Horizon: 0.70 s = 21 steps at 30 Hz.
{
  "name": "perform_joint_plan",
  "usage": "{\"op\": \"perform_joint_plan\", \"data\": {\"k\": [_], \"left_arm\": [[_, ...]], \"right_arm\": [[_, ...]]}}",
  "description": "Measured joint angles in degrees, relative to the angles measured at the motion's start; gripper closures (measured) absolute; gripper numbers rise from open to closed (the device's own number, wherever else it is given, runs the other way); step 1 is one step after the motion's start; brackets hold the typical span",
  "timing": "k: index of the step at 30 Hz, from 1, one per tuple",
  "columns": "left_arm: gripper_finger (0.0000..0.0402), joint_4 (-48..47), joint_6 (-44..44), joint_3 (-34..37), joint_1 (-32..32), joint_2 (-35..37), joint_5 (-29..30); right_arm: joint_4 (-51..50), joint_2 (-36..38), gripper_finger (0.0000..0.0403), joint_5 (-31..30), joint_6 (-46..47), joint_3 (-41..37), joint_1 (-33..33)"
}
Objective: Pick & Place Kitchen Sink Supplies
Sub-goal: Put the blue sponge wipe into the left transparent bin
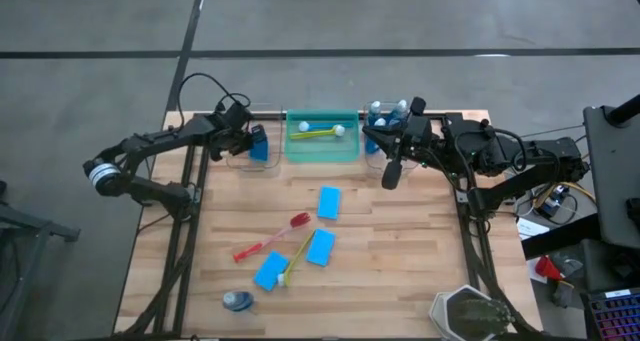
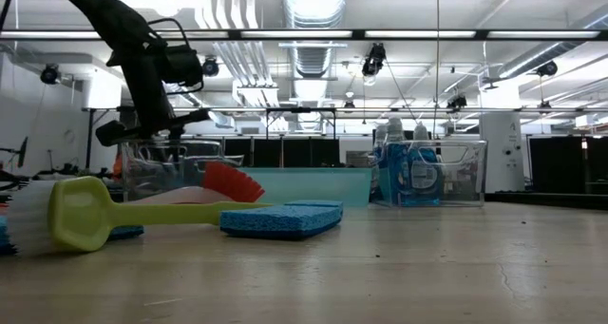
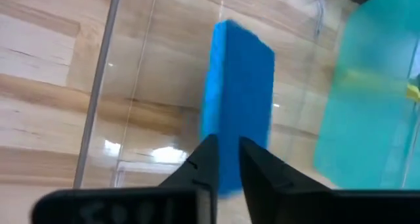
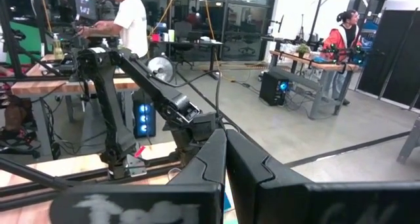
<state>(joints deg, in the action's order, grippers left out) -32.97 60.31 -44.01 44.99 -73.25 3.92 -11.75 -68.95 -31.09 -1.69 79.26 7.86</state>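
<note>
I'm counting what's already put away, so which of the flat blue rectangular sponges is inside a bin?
The flat blue rectangular sponge standing on edge in the clear plastic bin under the left gripper; the other three lie flat on the wooden table.

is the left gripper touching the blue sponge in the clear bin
Cannot tell. In the left wrist view the left gripper sits at the blue sponge over the clear bin, but its fingers overlap the sponge, hiding contact.

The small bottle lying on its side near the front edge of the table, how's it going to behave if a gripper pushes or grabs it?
The small bottle looks rounded and lies on its side, so a push would probably roll it. Its clear plastic may be slippery. The blue liquid inside likely makes it heavy for its size.
</note>
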Motion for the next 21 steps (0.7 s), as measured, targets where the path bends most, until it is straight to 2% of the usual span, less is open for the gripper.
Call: {"op": "perform_joint_plan", "data": {"k": [5,11,17,21], "left_arm": [[0.0293,0.31,1.49,0.02,0.0,0.02,-0.19],[0.0242,2.26,-0.62,-1.44,-0.6,1.82,-3.84],[0.0232,5.56,-3.94,-5.98,-5.36,6.12,-6.37],[0.0236,14.2,-3.21,-8.65,-11.98,7.69,-4.67]], "right_arm": [[0.0,-0.01,0.0394,0.0,0.04,0.0,0.0],[0.0,0.0,0.0394,0.0,0.0,0.0,0.0],[0.02,0.09,0.0394,0.0,-0.09,0.0,0.0],[0.0,0.11,0.0394,0.0,-1.26,0.0,-0.02]]}}
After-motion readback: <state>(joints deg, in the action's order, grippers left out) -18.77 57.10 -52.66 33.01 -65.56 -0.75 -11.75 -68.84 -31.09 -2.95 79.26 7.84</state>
